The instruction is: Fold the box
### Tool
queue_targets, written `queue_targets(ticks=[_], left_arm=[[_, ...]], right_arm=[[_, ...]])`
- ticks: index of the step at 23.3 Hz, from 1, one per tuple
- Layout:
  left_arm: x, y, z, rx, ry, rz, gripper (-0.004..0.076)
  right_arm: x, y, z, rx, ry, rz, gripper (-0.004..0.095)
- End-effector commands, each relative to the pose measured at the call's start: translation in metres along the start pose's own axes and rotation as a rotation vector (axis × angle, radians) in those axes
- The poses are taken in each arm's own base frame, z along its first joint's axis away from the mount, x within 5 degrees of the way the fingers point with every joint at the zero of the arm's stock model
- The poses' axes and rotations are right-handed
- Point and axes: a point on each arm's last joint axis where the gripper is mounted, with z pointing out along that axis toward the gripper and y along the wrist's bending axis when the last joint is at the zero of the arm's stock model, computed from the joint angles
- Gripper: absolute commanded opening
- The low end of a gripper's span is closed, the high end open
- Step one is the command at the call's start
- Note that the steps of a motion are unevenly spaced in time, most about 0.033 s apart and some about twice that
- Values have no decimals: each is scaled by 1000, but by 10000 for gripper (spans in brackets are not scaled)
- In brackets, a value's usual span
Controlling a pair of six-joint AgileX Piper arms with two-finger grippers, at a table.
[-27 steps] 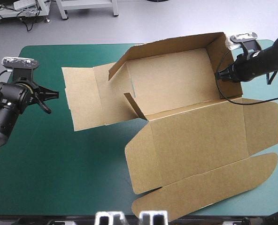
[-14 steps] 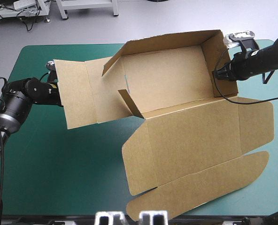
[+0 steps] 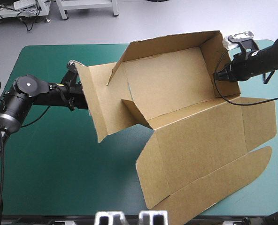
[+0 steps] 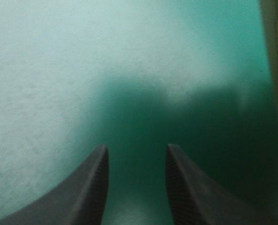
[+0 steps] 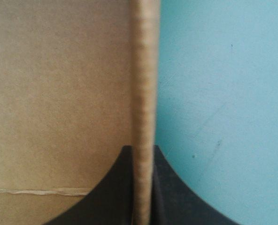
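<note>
The brown box (image 3: 176, 79) lies across the table's right half, its far and right walls raised and its lid (image 3: 204, 140) spread flat toward the near edge. The left end flap (image 3: 101, 103) stands steeply tilted up. My left gripper (image 3: 84, 96) is against that flap's outer side; in the left wrist view it (image 4: 136, 154) stands open over the cover, with the board's edge (image 4: 275, 56) beside it. My right gripper (image 3: 222, 74) pinches the right end wall. In the right wrist view it (image 5: 142, 157) is shut on that wall's edge (image 5: 143, 70).
The teal-green cover (image 3: 54, 159) shows to the left of the box and in front of it. The lid's long tongue (image 3: 209, 192) reaches the table's near edge. The right arm's black cable (image 3: 251, 99) crosses the lid's far right corner.
My left arm has swung right to the box and the left end flap has risen from flat to steeply tilted. The lid has shifted slightly. My right gripper has kept its hold.
</note>
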Motion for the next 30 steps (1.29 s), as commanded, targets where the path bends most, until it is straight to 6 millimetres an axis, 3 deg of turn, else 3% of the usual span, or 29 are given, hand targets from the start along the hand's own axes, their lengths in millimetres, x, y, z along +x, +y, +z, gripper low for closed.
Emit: queue_targets(ticks=[1, 11, 13, 18, 23, 30], left_arm=[[-19, -29, -17, 177, -151, 25, 295], [-26, -51, -28, 397, -196, 68, 318], [-27, -53, -30, 397, -201, 74, 354], [-33, -64, -43, 398, -242, 109, 358], [-39, -69, -47, 456, -317, 70, 358], [-38, -66, -45, 428, -288, 34, 358]], right_arm=[[-8, 6, -17, 3, -87, 17, -19], [-13, 6, -13, 25, -122, 18, -19], [-12, 3, -12, 46, -106, 30, -19], [-13, -1, -8, 61, -112, 41, -19], [-19, 10, -7, -1, -149, 48, -18], [-26, 28, -1, -23, -182, 5, -19]])
